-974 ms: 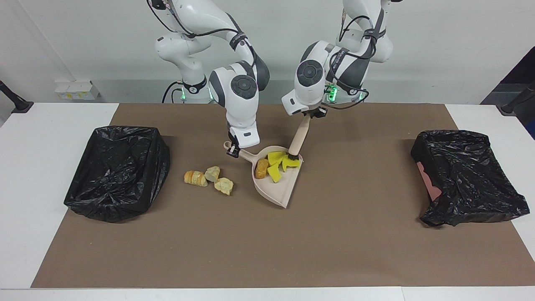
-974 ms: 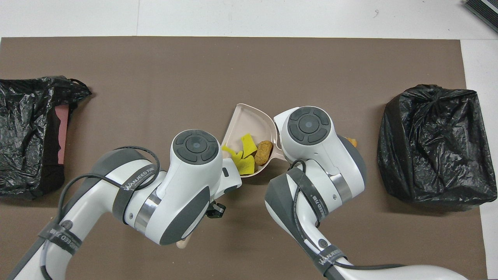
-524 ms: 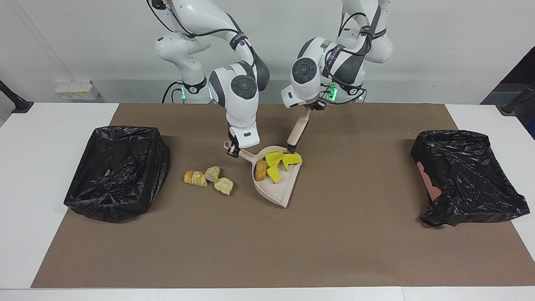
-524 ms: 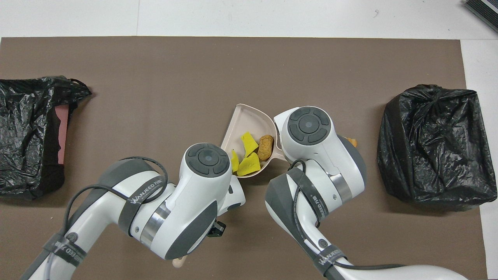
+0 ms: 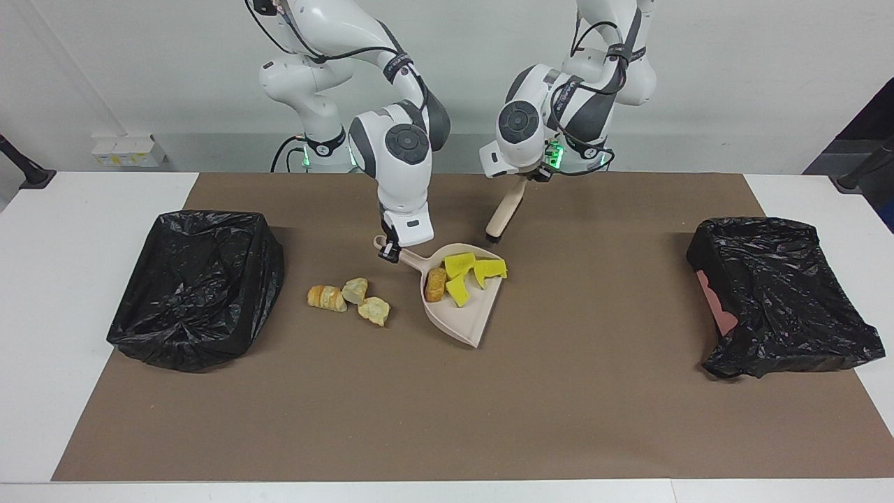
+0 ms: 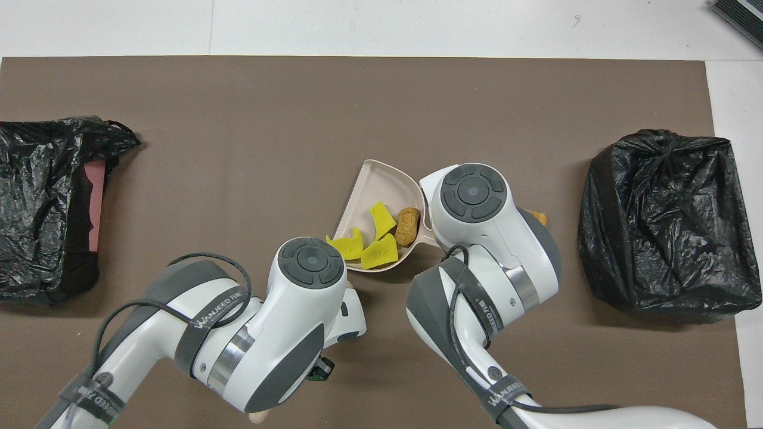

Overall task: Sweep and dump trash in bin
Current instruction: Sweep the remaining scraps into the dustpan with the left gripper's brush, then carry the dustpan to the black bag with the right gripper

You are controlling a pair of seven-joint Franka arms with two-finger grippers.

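Brush [image 5: 504,213] lifted off dustpan [image 5: 457,314], pinched by left end effector [image 5: 522,178]; right end effector [image 5: 391,253] pinches dustpan handle. Three yellow sponges [image 5: 475,269], one roll [image 5: 436,283] inside; three bread pieces [image 5: 349,299] beside it.

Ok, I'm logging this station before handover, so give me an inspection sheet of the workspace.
Surface: brown mat over a white table.
Job's things: dustpan holds three yellow sponge chunks and a brown roll; three pale bread pieces lie on the mat beside it; two black-lined bins, one at each end.
Clutter: nothing seen.
Grippers: right gripper shut on the dustpan handle; left gripper shut on the brush, raised off the mat.
Cables: black cables on the arms.
Surroundings: white wall.
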